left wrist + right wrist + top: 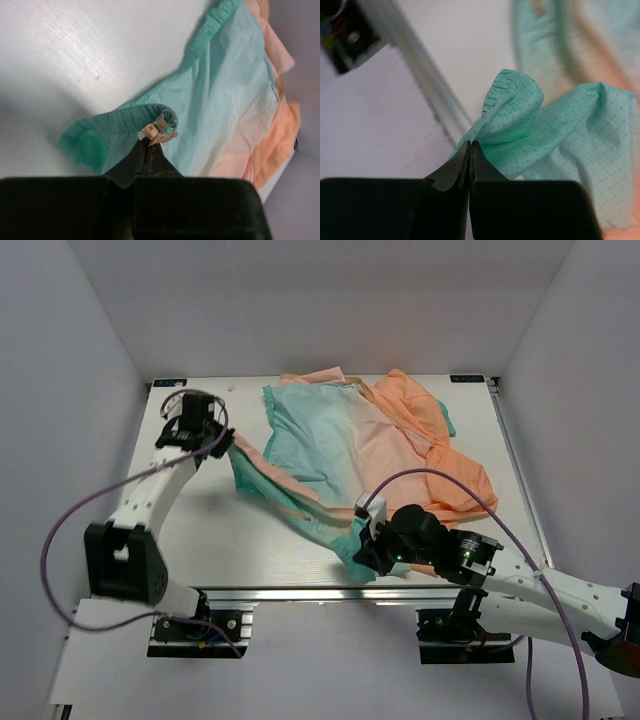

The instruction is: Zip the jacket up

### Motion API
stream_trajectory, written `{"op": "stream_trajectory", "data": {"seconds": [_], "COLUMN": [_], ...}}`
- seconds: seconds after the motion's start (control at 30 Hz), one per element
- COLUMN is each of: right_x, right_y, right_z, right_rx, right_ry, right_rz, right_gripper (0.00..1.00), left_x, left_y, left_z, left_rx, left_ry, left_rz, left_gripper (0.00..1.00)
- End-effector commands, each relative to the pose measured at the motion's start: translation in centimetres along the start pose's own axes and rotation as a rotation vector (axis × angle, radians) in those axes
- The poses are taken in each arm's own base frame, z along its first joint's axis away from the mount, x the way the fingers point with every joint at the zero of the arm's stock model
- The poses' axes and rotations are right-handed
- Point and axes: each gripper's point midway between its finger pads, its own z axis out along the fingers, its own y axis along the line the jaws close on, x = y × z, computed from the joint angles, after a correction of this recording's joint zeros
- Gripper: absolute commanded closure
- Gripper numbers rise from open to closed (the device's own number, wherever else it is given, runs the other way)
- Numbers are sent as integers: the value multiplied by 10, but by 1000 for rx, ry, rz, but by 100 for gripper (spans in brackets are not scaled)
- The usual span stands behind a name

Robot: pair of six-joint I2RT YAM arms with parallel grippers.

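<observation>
Two grippers are pinched tight on the jacket (350, 440), which lies crumpled on the white table (200, 530) and spreads from the centre of the overhead view out toward 1 o'clock. Its orange part is heaped around 2 o'clock and fades through pale cloth to teal on the side toward 9 o'clock. A teal edge with an orange strip along it runs pulled out from 10 o'clock down to 5 o'clock between the two arms. The left gripper (148, 143), at 10 o'clock overhead, has its jaws closed with no gap showing. In its wrist view the tips clamp the jacket's edge just under the zipper slider (161, 125), whose metal pull ring points toward 1 o'clock, while the gathered teal hem (95, 137) curls away toward 9 o'clock. The right gripper (470, 146), at 5 o'clock overhead near the table's front edge, is likewise fully closed, nipping a fold of dotted teal fabric that puffs up toward 1 o'clock in its wrist view. The table's metal rail (427, 85) crosses that view at 11 o'clock.
</observation>
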Motion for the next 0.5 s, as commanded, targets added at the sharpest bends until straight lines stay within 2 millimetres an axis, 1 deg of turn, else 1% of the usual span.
{"op": "stream_trajectory", "data": {"seconds": [0.0, 0.03, 0.07, 0.1, 0.17, 0.2, 0.23, 0.27, 0.3, 0.33, 0.37, 0.4, 0.43, 0.47], "right_x": [20, 29, 40, 46, 58, 58, 57, 58, 53, 51, 49, 44, 37, 30], "right_y": [47, 49, 52, 50, 48, 48, 50, 50, 51, 51, 47, 44, 41, 28], "right_z": [-4, -3, 1, 4, 12, 14, 15, 19, 21, 24, 28, 30, 33, 36], "right_rx": [-284, -303, -330, -327, -321, -326, -340, -344, -346, -339, -311, -283, -251, -170], "right_ry": [79, 121, 176, 202, 264, 274, 276, 283, 272, 267, 264, 250, 234, 204], "right_rz": [-123, -131, -136, -150, -143, -149, -163, -167, -172, -169, -168, -161, -143, -137], "right_gripper": [100, 100, 100, 100, 100, 100, 100, 100, 92, 78, 56, 46, 36, 17], "left_x": [-27, -28, -38, -26, -19, -25, -11, -7, -9, -4, 0, 0, 3, -6], "left_y": [-19, -22, -41, -32, -36, -56, -46, -48, -59, -56, -55, -56, -52, -62], "left_z": [48, 60, 64, 96, 118, 124, 149, 159, 161, 167, 174, 173, 173, 163], "left_rx": [-102, -127, -116, -178, -202, -166, -202, -199, -177, -184, -181, -167, -165, -129], "left_ry": [-81, -78, -78, -37, 12, 18, 60, 82, 100, 121, 132, 135, 139, 110], "left_rz": [-41, -43, -43, -24, 4, 3, 40, 61, 84, 98, 115, 136, 151, 156], "left_gripper": [100, 100, 100, 100, 100, 100, 94, 80, 63, 41, 37, 33, 3, 2]}}
